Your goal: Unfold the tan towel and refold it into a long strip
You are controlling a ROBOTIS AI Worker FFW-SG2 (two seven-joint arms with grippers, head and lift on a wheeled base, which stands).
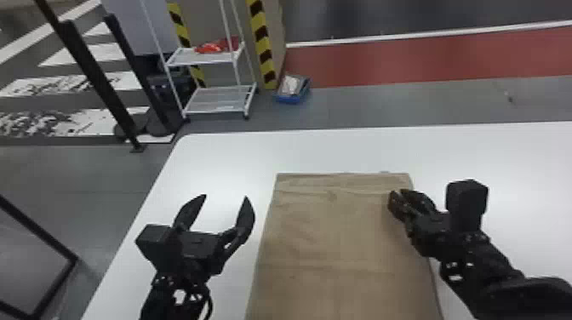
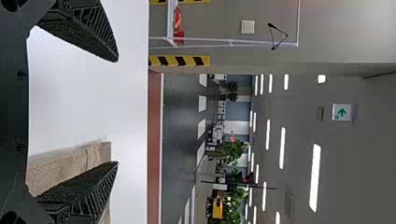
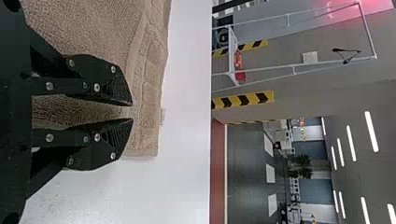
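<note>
The tan towel (image 1: 340, 238) lies lengthwise on the white table, its far end creased. Left of it, in the head view, my left gripper (image 1: 225, 202) is open above the table. In the left wrist view nothing is between the fingers of the left gripper (image 2: 116, 112), and a part of the towel (image 2: 98, 154) shows beside one finger. At the towel's far right corner is my right gripper (image 1: 398, 195). The right wrist view has the right gripper (image 3: 133, 112) slightly open over the towel (image 3: 149, 93) near its hemmed end, fabric showing in the narrow gap.
The white table (image 1: 221, 157) extends past the towel on the left, right and far sides. Beyond its far edge, on the floor, stand a white wire rack (image 1: 221, 100) and a blue bin (image 1: 293, 88). Black posts (image 1: 98, 81) stand at the far left.
</note>
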